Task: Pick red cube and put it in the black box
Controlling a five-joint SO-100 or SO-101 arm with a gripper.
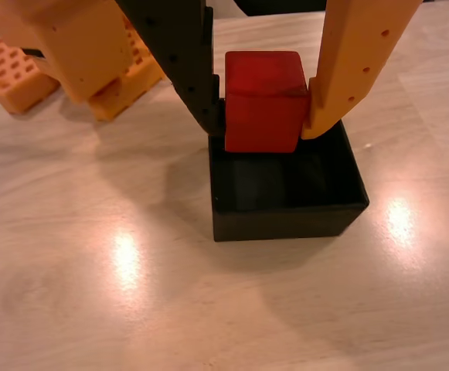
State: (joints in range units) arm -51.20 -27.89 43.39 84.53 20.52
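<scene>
In the wrist view the red cube (pixel 261 99) is clamped between a black finger (pixel 201 93) on its left and an orange finger (pixel 340 85) on its right. My gripper (pixel 264 127) is shut on it. The cube hangs just over the far rim of the black box (pixel 286 216), an open square box standing on the table. The box's dark inside shows below the cube; its far wall is hidden behind the cube.
An orange robot base with gridded holes (pixel 23 77) sits at the upper left on the pale wood-grain table (pixel 131 294). Lamp glare spots lie left and right of the box.
</scene>
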